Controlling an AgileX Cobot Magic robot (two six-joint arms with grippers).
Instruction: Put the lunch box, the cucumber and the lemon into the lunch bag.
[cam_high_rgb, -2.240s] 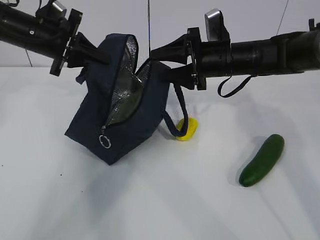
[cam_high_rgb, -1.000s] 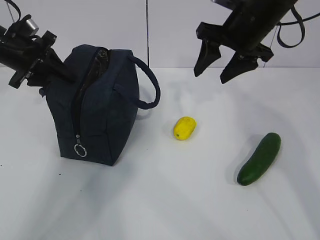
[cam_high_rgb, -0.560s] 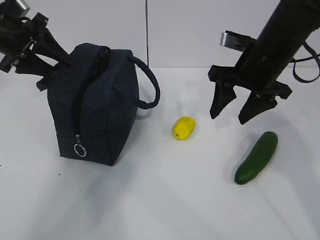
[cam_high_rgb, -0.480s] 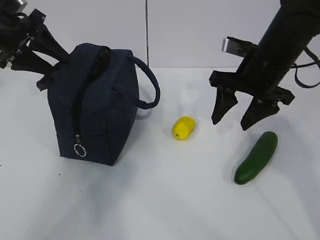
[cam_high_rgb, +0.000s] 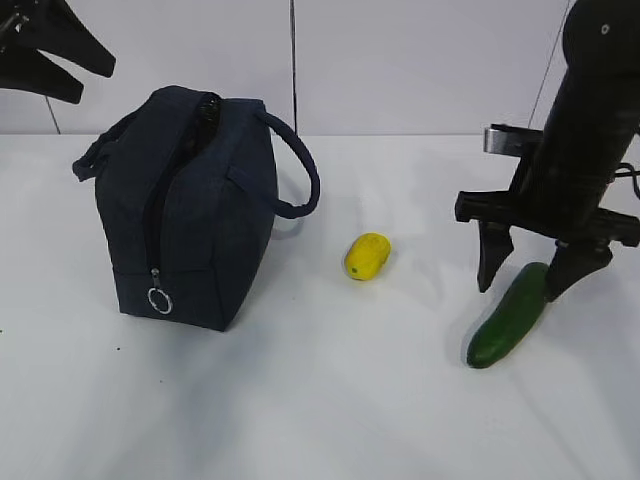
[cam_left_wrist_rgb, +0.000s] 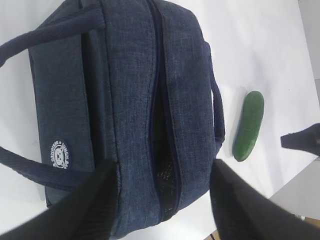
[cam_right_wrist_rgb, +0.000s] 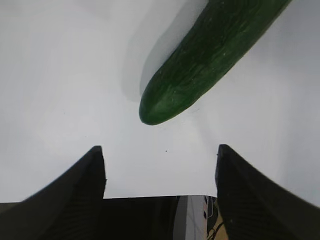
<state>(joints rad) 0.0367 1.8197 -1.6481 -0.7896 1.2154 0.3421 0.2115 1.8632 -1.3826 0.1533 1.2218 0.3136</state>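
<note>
The navy lunch bag (cam_high_rgb: 195, 215) stands upright at the left, its top zipper parted in a narrow dark slit (cam_left_wrist_rgb: 161, 125). The yellow lemon (cam_high_rgb: 367, 256) lies on the table right of the bag. The dark green cucumber (cam_high_rgb: 510, 315) lies further right. My right gripper (cam_high_rgb: 520, 292) is open and points down, above the table by the cucumber. In the right wrist view the cucumber (cam_right_wrist_rgb: 210, 55) lies just beyond the open gripper (cam_right_wrist_rgb: 160, 170). My left gripper (cam_high_rgb: 97, 84) is open, above and left of the bag; from the left wrist it (cam_left_wrist_rgb: 162, 200) hovers over the slit. The lunch box is not in view.
The bag's two loop handles (cam_high_rgb: 300, 170) stick out at its sides, and its zipper ring pull (cam_high_rgb: 158, 300) hangs low on the near end. A round white logo (cam_left_wrist_rgb: 59, 152) shows on the bag's side. White table (cam_high_rgb: 320, 400), pale wall behind.
My right gripper has come down and to the right, from the bag's opening to above the table by the cucumber. My left gripper has drawn up and left, away from the bag.
</note>
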